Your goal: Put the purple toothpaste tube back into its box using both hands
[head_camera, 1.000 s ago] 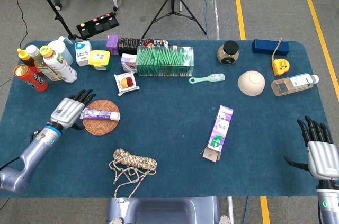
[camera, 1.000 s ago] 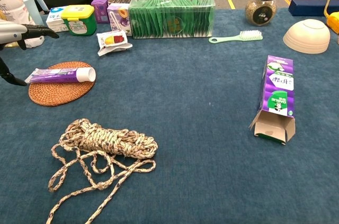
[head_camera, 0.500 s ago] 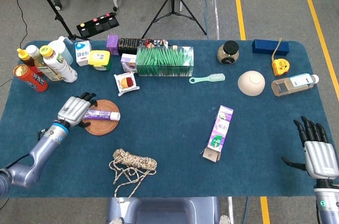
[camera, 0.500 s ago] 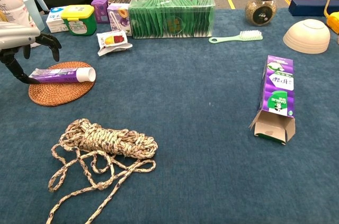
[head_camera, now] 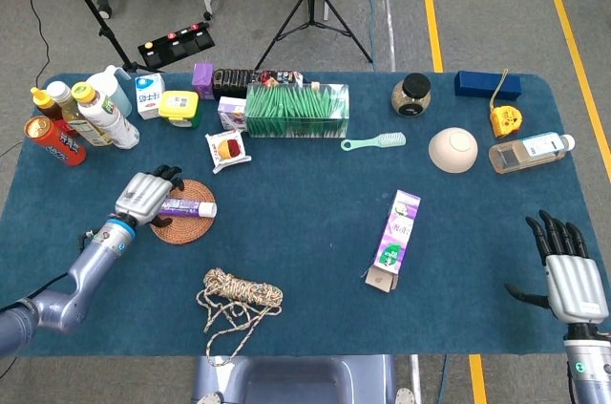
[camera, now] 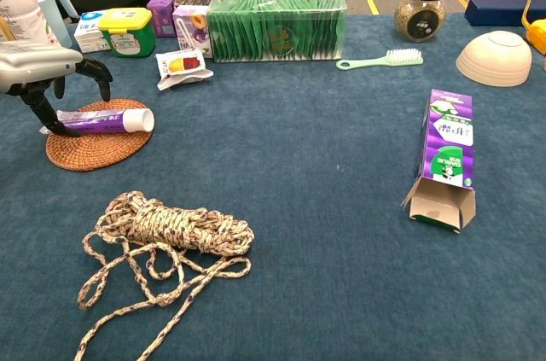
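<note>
Purple and lying on its side, the toothpaste tube (head_camera: 185, 205) rests on the round woven mat (head_camera: 181, 223) at the left of the bench (head_camera: 305, 280), its white cap pointing toward the middle. Over the last second the left robot hand (head_camera: 146, 199) has slid along the tube from beyond its tail end and come down over it; its fingers (camera: 104, 81) now arch above the crimped end while the thumb reaches down on the near side, as the chest view shows. The fingers look curled around the tail but not yet pressed home, and the tube has not lifted or shifted on the mat, so I judge the grasp to be forming rather than made.

The purple box (head_camera: 398, 236) lies well apart, right of centre, flat on the bench with its open flaps (camera: 439, 204) facing the near edge. The right robot hand (head_camera: 569, 270) hangs at the far right edge, fingers spread and holding nothing; it has crept only slightly inward.

So the task is at its first step: the tube must be secured and carried across, and the box still needs the right robot hand to steady it.
</note>
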You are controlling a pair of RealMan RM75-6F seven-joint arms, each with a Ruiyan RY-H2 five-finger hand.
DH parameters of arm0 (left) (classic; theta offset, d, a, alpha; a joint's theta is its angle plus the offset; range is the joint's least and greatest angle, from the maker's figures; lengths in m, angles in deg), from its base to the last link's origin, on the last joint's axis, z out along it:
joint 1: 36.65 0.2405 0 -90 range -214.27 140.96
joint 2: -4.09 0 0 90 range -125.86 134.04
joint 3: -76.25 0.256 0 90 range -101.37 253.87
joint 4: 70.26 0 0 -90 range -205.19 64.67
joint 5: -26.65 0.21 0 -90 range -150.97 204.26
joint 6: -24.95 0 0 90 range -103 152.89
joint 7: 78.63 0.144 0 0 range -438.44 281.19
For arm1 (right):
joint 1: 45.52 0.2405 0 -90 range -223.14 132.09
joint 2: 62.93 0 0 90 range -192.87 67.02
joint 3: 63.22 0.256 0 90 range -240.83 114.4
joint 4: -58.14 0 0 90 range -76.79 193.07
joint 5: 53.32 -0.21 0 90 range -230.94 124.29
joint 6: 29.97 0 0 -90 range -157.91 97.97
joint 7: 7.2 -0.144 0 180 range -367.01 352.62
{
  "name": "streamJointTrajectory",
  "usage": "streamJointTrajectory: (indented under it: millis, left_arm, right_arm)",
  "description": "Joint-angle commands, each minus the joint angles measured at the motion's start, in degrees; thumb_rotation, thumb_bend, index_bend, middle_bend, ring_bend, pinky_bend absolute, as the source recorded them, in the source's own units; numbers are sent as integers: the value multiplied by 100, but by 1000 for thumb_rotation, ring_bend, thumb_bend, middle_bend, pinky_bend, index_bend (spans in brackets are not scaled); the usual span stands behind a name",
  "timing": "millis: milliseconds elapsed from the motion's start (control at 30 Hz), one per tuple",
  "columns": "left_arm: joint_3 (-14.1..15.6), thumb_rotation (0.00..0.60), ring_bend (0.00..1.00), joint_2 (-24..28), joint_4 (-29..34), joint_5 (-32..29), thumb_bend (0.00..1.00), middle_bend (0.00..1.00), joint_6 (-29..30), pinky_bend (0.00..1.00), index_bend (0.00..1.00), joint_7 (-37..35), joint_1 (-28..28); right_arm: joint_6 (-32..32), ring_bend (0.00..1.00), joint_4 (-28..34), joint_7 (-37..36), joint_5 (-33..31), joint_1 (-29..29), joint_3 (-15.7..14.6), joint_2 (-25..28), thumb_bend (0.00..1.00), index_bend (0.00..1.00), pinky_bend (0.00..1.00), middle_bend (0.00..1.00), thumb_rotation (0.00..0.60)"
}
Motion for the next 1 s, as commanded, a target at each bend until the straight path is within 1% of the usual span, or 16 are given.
streamJointTrajectory:
  millis: [33,200,467,767,867,1000]
  left_arm:
    - [7,600,135,-45,-1,-81,177,155,-4,388,303,74,-31]
    - [11,600,150,-151,-2,-226,177,168,59,402,331,277,-71]
    - [12,600,233,-356,-62,-450,186,258,210,464,426,614,-115]
    - [29,600,308,-535,-174,-509,189,317,348,421,488,757,-144]
    - [26,600,329,-560,-186,-501,202,340,345,425,519,703,-148]
    - [32,600,380,-561,-189,-420,252,396,372,453,579,609,-148]
  right_arm:
    - [4,0,-12,-52,27,7,-2,2,0,0,0,0,501]
    - [49,0,-33,-126,114,6,-19,0,0,0,0,0,503]
    - [24,0,-31,-202,138,17,-37,17,0,0,0,0,500]
    - [-2,0,-30,-238,171,32,-62,17,0,0,0,0,503]
    - [-1,0,-26,-242,174,32,-66,19,0,0,0,0,502]
    - [-5,0,-20,-251,179,32,-74,23,0,0,0,0,505]
